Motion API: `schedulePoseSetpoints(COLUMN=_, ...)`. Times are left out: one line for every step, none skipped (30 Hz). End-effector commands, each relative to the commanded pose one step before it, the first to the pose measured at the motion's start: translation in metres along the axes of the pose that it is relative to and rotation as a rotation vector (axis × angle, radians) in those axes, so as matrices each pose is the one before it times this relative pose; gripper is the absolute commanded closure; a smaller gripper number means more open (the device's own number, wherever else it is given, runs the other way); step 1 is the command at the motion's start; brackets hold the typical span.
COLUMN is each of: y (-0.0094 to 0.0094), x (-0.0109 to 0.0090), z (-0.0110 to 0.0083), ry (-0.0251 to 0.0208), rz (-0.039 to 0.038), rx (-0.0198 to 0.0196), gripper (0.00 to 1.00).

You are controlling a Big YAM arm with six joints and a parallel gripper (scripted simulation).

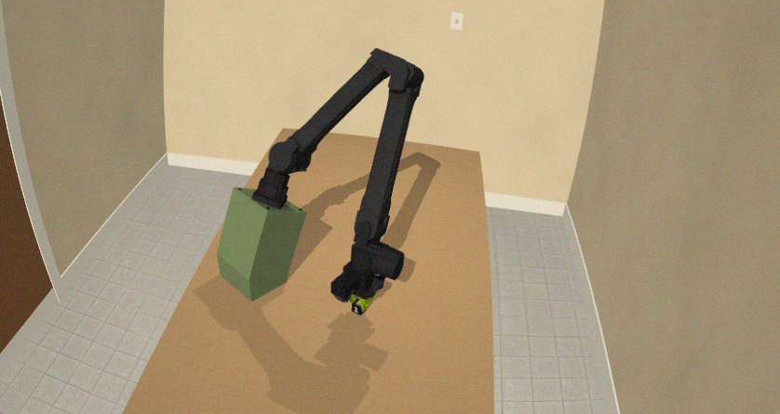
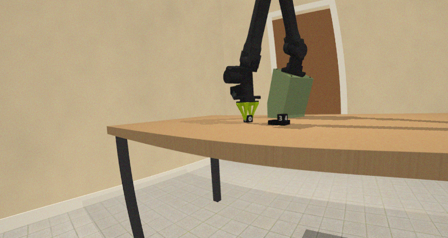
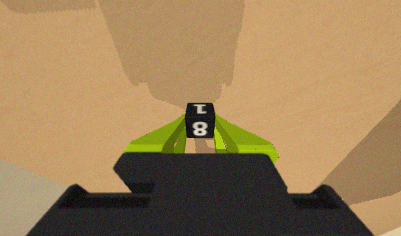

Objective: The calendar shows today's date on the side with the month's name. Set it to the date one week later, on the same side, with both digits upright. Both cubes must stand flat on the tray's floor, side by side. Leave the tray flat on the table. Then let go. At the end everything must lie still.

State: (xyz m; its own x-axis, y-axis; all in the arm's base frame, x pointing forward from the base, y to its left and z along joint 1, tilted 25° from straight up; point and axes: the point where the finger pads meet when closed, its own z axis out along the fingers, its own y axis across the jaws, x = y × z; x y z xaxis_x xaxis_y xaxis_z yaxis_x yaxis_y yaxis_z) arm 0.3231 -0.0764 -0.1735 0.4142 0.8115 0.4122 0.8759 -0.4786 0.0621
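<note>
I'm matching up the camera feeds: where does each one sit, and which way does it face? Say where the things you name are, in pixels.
Top: high up, looking down at the table [image 1: 437,329]; whole arm [image 1: 382,166] shows.
Exterior: low beside the table [image 2: 345,139], looking across it; most of the arm [image 2: 255,35].
Wrist: on the arm, facing past the fingers.
Top and wrist share the cube's 1 [image 1: 356,307] [image 3: 200,109].
</note>
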Motion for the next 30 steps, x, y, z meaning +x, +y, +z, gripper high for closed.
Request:
schedulePoseSetpoints(y=-0.0017, x=0.00015, z=0.00104, ry=-0.0042, rz=-0.00846, rx=-0.0005, gripper=0.75)
schedulePoseSetpoints(y=-0.00016, x=-0.00017, z=0.0, ry=-0.00002, rz=-0.0004, rx=-0.00013, gripper=0.75)
schedulePoseSetpoints(y=-0.00019, x=-0.0002, z=0.0, ry=-0.00002, rz=-0.00047, rx=-0.00016, gripper=0.75)
schedulePoseSetpoints(y=-0.00021, x=-0.00022, z=0.0, ry=-0.00003, rz=-0.00053, rx=-0.00017, gripper=0.75)
schedulePoseSetpoints(y=-0.00045, x=-0.00025, z=0.0, ry=-0.00008, rz=-0.00015, rx=0.00073, gripper=0.75)
schedulePoseSetpoints(y=-0.00055, x=-0.00025, z=0.0, ry=-0.00009, rz=0.00003, rx=0.00112, gripper=0.75)
schedulePoseSetpoints(y=-0.00038, x=-0.00023, z=0.0, ry=-0.00006, rz=-0.00022, rx=0.00052, gripper=0.75)
schedulePoseSetpoints(y=-0.00025, x=-0.0002, z=0.0, ry=-0.00003, rz=-0.00022, rx=0.00008, gripper=0.75)
schedulePoseSetpoints(y=-0.00016, x=-0.00017, z=0.0, ry=-0.00002, rz=0.00017, rx=-0.00014, gripper=0.75)
schedulePoseSetpoints(y=-0.00005, x=-0.00013, z=0.0, ry=-0.00001, rz=0.0004, rx=-0.00021, gripper=0.75)
schedulePoseSetpoints(y=-0.00019, x=-0.0001, z=0.0, ry=-0.00004, rz=0.00071, rx=0.0006, gripper=0.75)
schedulePoseSetpoints(y=-0.00022, x=-0.00006, z=0.0, ry=-0.00005, rz=0.00063, rx=0.00077, gripper=0.75)
schedulePoseSetpoints(y=-0.00002, x=-0.00002, z=0.0, ry=0.0, rz=0.00019, rx=0.00002, gripper=0.75)
schedulePoseSetpoints(y=0.0, x=0.0, z=0.0, ry=0.0, rz=0.0, rx=0.0, gripper=0.75)
schedulePoseSetpoints(y=0.0, x=0.0, z=0.0, ry=0.0, rz=0.0, rx=0.0, gripper=0.75)
schedulePoseSetpoints(y=0.00063, x=0.00003, z=-0.00001, ry=0.00005, rz=-0.00009, rx=-0.00093, gripper=0.75)
schedulePoseSetpoints(y=0.0009, x=0.00005, z=-0.00001, ry=0.00007, rz=-0.00057, rx=-0.00134, gripper=0.75)
schedulePoseSetpoints(y=0.00092, x=0.00005, z=-0.00001, ry=0.00007, rz=-0.00061, rx=-0.00137, gripper=0.75)
schedulePoseSetpoints(y=0.00038, x=0.00002, z=0.0, ry=0.00003, rz=-0.00025, rx=-0.00056, gripper=0.75)
schedulePoseSetpoints(y=0.00001, x=0.0, z=0.0, ry=0.0, rz=-0.00001, rx=-0.00002, gripper=0.75)
schedulePoseSetpoints(y=0.0, x=0.0, z=0.0, ry=0.0, rz=0.0, rx=0.00001, gripper=0.75)
schedulePoseSetpoints(y=0.0, x=0.0, z=0.0, ry=0.0, rz=0.0, rx=0.0, gripper=0.75)
schedulePoseSetpoints(y=0.0, x=0.0, z=0.0, ry=0.0, rz=0.0, rx=0.0, gripper=0.75)
schedulePoseSetpoints(y=0.0, x=0.0, z=0.0, ry=0.0, rz=0.0, rx=0.0, gripper=0.75)
schedulePoseSetpoints(y=0.0, x=0.0, z=0.0, ry=0.0, rz=0.0, rx=0.00001, gripper=0.75)
schedulePoseSetpoints(y=0.0, x=0.0, z=0.0, ry=0.0, rz=0.0, rx=0.0, gripper=0.75)
schedulePoseSetpoints(y=0.0, x=0.0, z=0.0, ry=0.0, rz=0.0, rx=-0.00001, gripper=0.75)
schedulePoseSetpoints(y=0.0, x=0.0, z=0.0, ry=0.0, rz=0.0, rx=0.0, gripper=0.75)
schedulePoseSetpoints(y=0.0, x=0.0, z=0.0, ry=0.0, rz=0.0, rx=0.0, gripper=0.75)
schedulePoseSetpoints(y=0.0, x=0.0, z=0.0, ry=0.0, rz=0.0, rx=0.0, gripper=0.75)
